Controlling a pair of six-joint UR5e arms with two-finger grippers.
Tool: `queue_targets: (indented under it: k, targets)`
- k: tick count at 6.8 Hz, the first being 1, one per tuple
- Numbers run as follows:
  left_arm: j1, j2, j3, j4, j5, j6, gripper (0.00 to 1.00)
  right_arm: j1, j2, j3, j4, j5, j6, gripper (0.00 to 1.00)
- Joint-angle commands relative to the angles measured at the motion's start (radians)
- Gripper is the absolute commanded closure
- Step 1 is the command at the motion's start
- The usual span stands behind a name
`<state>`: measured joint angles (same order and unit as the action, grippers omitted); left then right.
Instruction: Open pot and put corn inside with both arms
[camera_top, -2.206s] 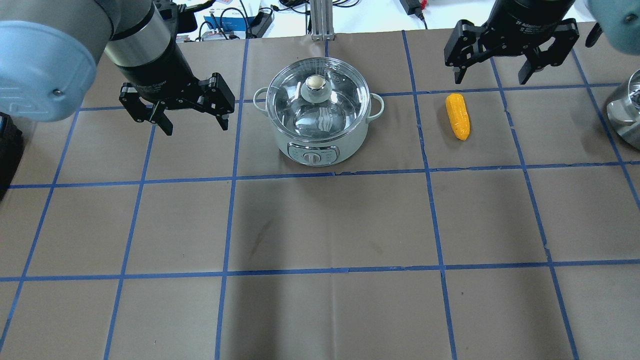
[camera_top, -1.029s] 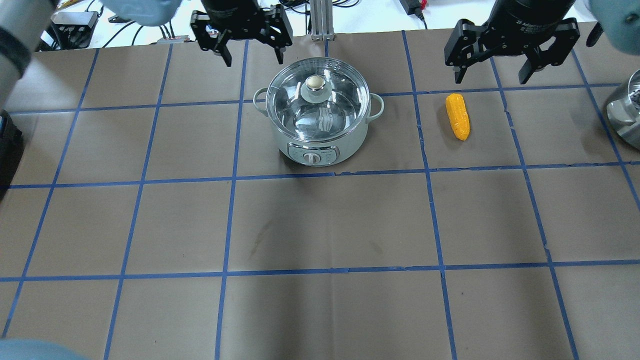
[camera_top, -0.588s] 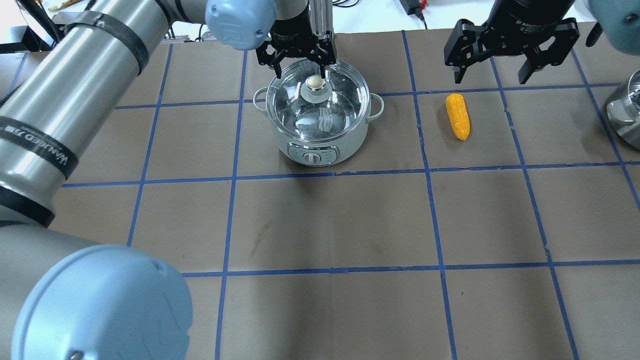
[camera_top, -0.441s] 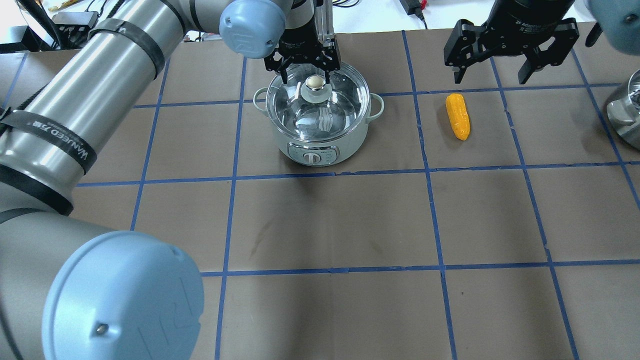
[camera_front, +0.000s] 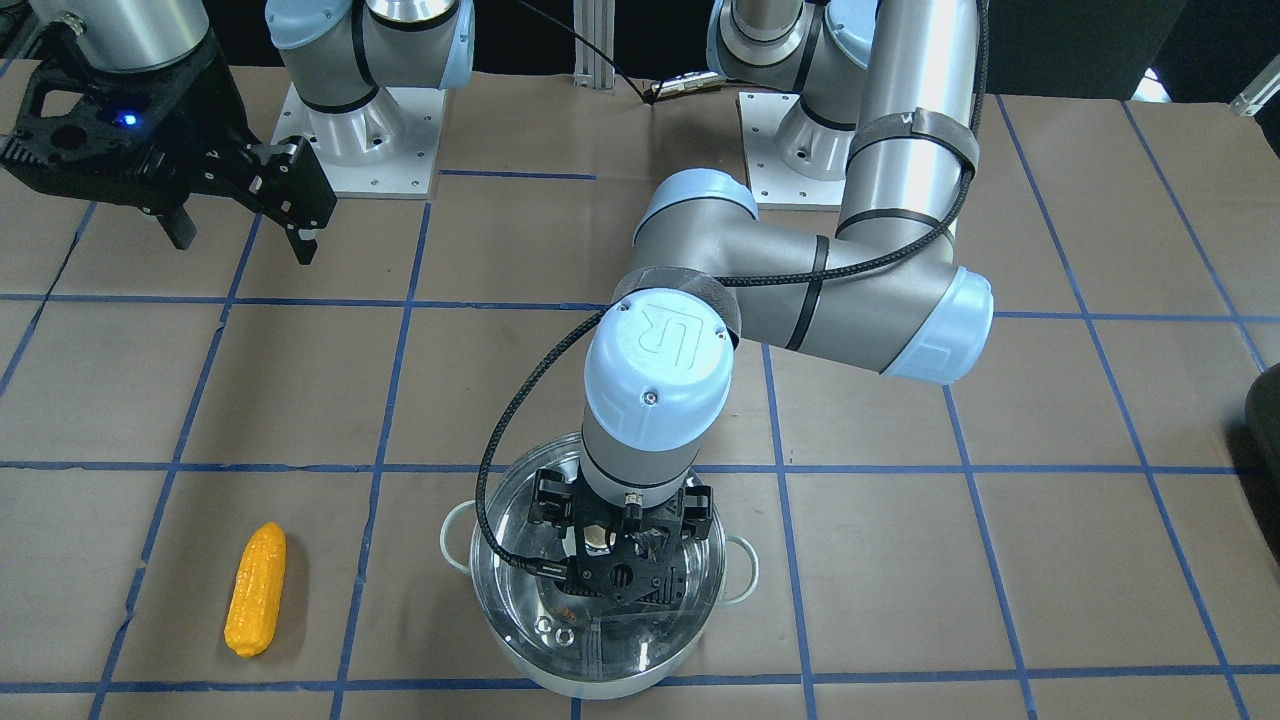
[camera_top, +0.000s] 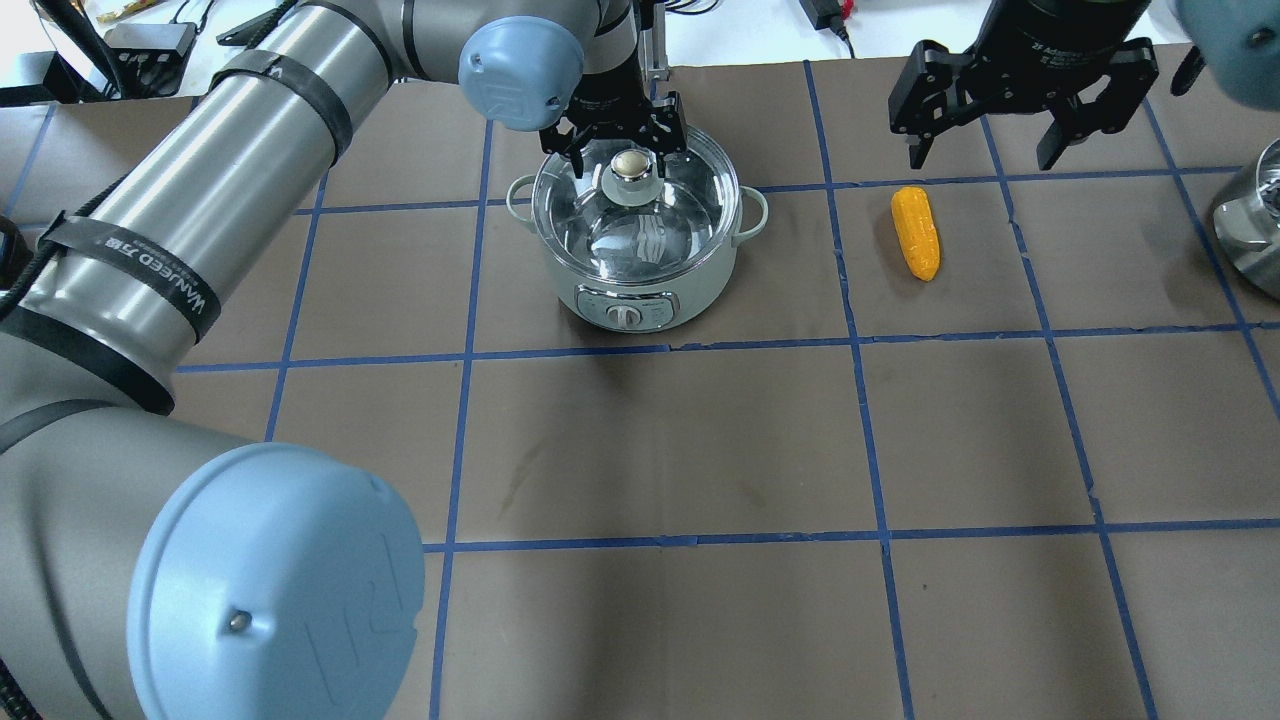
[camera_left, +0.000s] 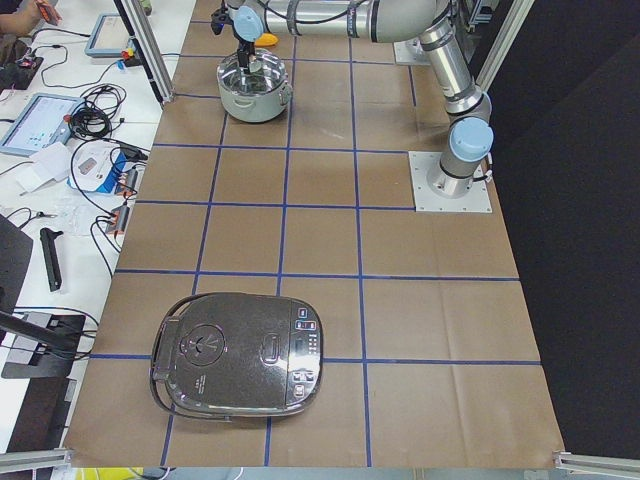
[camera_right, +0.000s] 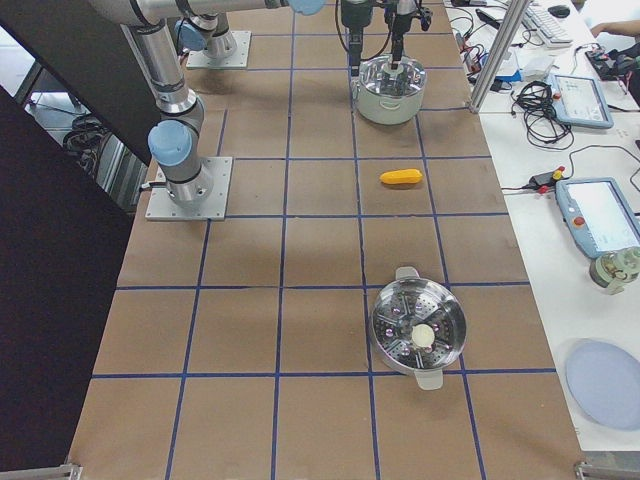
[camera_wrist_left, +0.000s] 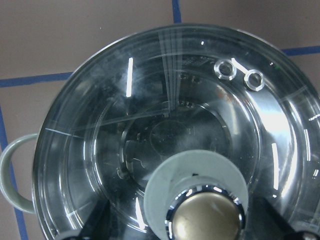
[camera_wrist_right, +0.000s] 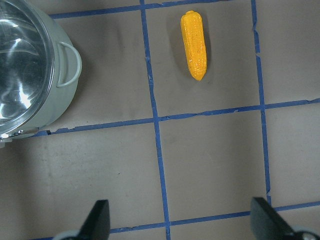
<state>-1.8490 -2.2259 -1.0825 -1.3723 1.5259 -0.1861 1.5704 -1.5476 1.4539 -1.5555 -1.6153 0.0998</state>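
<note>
The pot (camera_top: 590, 285) stands at the table's far middle with its clear glass lid (camera_top: 660, 215) on. It also shows in the front view (camera_front: 600, 675) and the left wrist view (camera_wrist_left: 12, 175). My left gripper (camera_top: 620, 150) is open, with one finger on each side of the lid knob (camera_top: 628, 165), which fills the bottom of the left wrist view (camera_wrist_left: 205, 217). The yellow-orange corn (camera_top: 917, 232) lies on the table right of the pot, seen too in the right wrist view (camera_wrist_right: 194, 45). My right gripper (camera_top: 995, 140) is open and empty, high above the table in front of the corn.
A second steel pot (camera_right: 418, 333) with a steamer insert sits at the table's right end. A closed rice cooker (camera_left: 240, 355) sits at the left end. An aluminium post (camera_top: 640, 40) stands just behind the pot.
My left arm swung from the left side of the table to the pot and came down over the lid knob, still open. The right arm, pot and corn have not moved.
</note>
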Motion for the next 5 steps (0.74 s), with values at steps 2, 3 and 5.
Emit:
queue_targets:
  k: [2, 3, 5]
  targets:
    - [-0.001, 0.002, 0.001, 0.001, 0.0, -0.001, 0.31, 0.0, 0.0, 0.0, 0.0, 0.0, 0.0, 0.0]
    - [-0.001, 0.002, 0.003, 0.001, -0.001, -0.045, 0.55, 0.0, 0.001, 0.0, 0.0, 0.0, 0.0, 0.0]
    - [-0.004, 0.005, 0.009, 0.001, -0.003, -0.061, 0.75, 0.0, 0.0, 0.0, 0.0, 0.0, 0.0, 0.0]
